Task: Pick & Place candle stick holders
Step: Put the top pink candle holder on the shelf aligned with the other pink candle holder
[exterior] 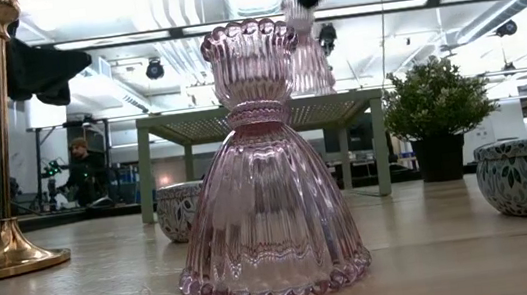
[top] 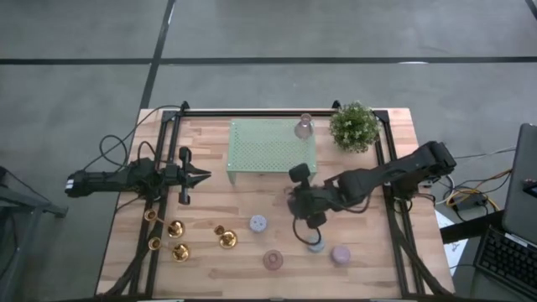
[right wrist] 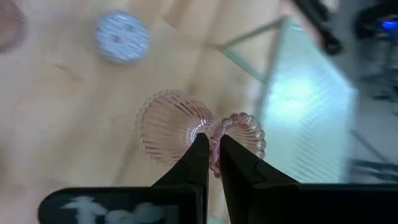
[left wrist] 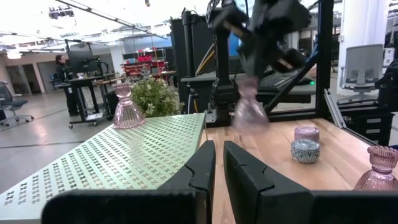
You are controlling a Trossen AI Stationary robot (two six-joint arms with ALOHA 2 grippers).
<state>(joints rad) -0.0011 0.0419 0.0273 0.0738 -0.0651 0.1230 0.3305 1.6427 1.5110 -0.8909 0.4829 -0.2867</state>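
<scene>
The right gripper (right wrist: 211,146) is clamped on the scalloped rim of a pink ribbed glass candle holder (right wrist: 177,127), holding it clear of the wooden table (top: 210,205) just in front of the pale green perforated metal shelf (top: 270,147). A second pink glass holder (top: 304,127) stands on that shelf's back corner beside the small potted green plant (top: 354,126), and a third (exterior: 263,168) sits on the table's front edge. The left gripper (top: 204,176) waits with fingers together at the table's left. Near it, shiny brass candlestick holders (top: 178,250) lie clustered on the wood.
</scene>
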